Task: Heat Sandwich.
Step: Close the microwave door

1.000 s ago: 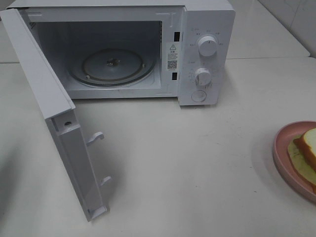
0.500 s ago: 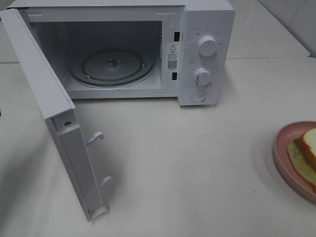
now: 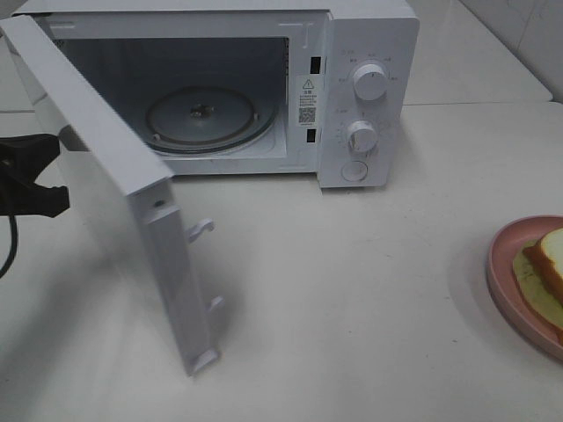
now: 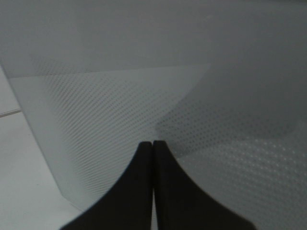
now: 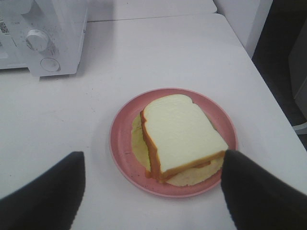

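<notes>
Your left gripper (image 4: 152, 143) is pinched shut w/ nothing in it, right up vs the microwave door (image 3: 106, 167). Your right gripper (image 5: 152, 184) is wide open, holding nothing, above the sandwich (image 5: 180, 136), which sits on the pink plate (image 5: 122, 143) by the table's right edge.

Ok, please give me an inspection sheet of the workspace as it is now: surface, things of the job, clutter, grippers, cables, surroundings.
Surface: white table, bare between microwave and plate.
Job's things: sandwich lies on the pink plate at the table's right edge; white microwave stands at the back, its door swung open, glass turntable empty.
Clutter: nothing seen.
Grippers: left gripper shut, tips against the outer face of the door; right gripper open, hovering above the plate, holding nothing.
Cables: one black cable hangs by the left arm.
Surroundings: tiled wall at the back right.
</notes>
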You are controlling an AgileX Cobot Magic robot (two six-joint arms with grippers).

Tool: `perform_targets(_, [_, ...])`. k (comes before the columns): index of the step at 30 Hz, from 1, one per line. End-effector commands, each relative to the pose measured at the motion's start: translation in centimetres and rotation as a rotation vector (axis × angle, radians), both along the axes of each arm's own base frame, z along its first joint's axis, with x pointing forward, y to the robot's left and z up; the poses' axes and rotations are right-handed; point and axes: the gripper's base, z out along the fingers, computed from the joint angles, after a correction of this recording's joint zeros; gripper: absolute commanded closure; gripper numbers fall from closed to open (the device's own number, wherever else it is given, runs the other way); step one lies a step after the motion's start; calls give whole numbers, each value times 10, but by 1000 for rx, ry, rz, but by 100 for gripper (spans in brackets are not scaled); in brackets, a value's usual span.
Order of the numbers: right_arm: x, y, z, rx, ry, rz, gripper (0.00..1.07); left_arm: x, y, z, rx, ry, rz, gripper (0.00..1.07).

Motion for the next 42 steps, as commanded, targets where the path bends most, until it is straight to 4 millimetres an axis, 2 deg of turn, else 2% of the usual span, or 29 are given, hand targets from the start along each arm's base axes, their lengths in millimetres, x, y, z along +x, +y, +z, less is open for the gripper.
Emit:
perform_targets(1, [-4,0,0,-17,-33,2,31,9,-20,1,-21,-32,-26,107])
perform_targets(12, [-4,0,0,-17,-33,2,31,23,-59,-1,-44,-43,1,107])
perform_targets(15, [-4,0,0,-17,-33,2,31,31,-79,-1,-45,-52,9,107])
perform_targets(17, [-4,0,0,-17,-33,2,31,33,-83,-1,-47,-58,10,107])
perform_targets(25, [-4,0,0,-17,-33,2,31,53,-126,-1,-101,-60,-6,107])
perform_targets(33, [-4,0,0,-17,-33,2,31,73,-154,-4,-98,-63,0,107])
perform_targets(42, [-4,0,0,-17,-33,2,31,94,-173,-5,-99,-55,30,107])
